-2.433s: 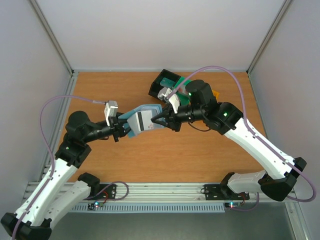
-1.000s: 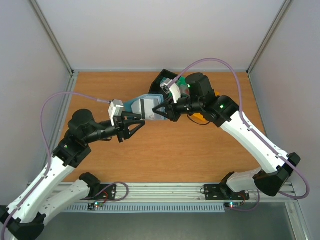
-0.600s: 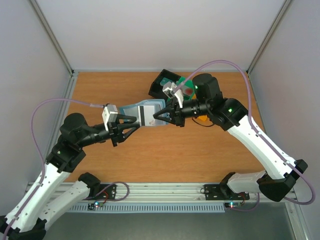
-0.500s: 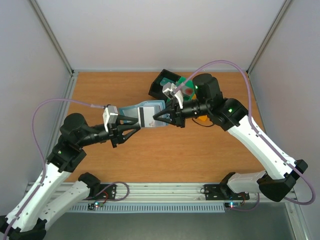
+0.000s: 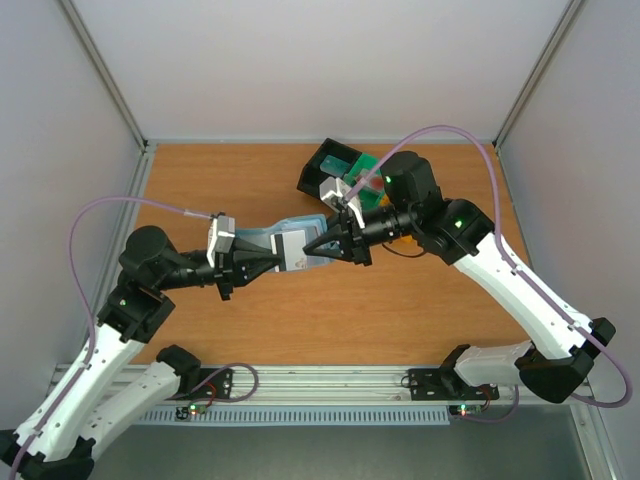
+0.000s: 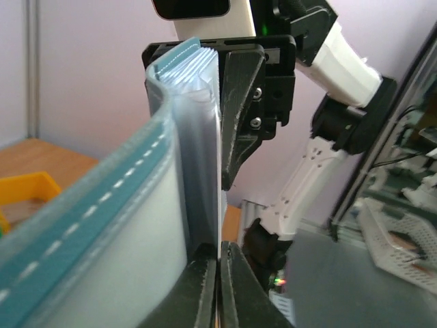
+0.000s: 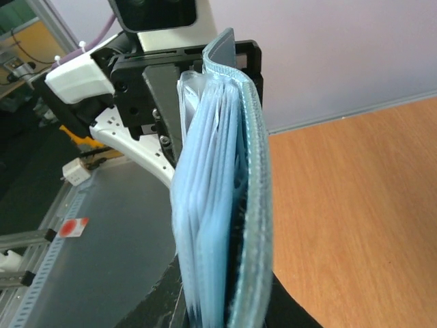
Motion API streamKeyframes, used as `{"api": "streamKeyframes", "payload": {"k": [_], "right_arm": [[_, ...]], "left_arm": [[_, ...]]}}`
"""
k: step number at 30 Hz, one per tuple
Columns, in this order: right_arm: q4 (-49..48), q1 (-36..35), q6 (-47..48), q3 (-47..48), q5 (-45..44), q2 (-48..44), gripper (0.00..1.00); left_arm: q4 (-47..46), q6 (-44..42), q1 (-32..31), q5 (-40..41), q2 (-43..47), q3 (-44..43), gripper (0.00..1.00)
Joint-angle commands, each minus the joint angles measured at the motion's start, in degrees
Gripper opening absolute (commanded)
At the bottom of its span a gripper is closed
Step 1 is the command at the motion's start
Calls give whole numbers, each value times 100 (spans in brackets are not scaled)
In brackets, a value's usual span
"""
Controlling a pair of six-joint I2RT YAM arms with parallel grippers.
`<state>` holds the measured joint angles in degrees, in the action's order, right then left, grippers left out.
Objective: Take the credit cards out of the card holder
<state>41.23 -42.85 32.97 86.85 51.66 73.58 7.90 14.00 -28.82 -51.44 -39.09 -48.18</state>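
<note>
The left gripper [image 5: 274, 262], spread a moment ago, has been closed on the near edge of the card holder [image 5: 285, 236], held aloft by the clamped right gripper [image 5: 310, 246]; the credit cards [image 5: 289, 249] are not yet out; a pull is judged ready

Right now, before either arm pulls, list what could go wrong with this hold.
1. The left gripper pinches only a thin layer of the card holder. Whether that layer is a card or a clear pocket is unclear, so pulling may stretch the pocket.
2. The right gripper holds the holder above the table. A tug could pull it free and drop it.
</note>
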Motion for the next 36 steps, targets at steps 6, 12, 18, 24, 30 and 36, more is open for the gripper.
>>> {"api": "streamKeyframes", "payload": {"k": [6, 12, 18, 24, 30, 36], "right_arm": [[186, -109, 238, 113, 305, -165, 9], [215, -108, 268, 11, 242, -302, 22], [254, -99, 287, -64, 59, -408, 18], [244, -98, 328, -76, 51, -388, 1], [262, -94, 342, -63, 50, -380, 1], [269, -92, 339, -52, 46, -379, 1]], "left_arm": [[-936, 635, 61, -829, -3, 81, 0], [-843, 664, 125, -517, 21, 105, 0], [-817, 601, 170, -524, 57, 123, 0], [-817, 580, 183, -686, 62, 120, 1], [-656, 449, 184, -1031, 108, 142, 15], [-641, 419, 184, -984, 116, 173, 6]]}}
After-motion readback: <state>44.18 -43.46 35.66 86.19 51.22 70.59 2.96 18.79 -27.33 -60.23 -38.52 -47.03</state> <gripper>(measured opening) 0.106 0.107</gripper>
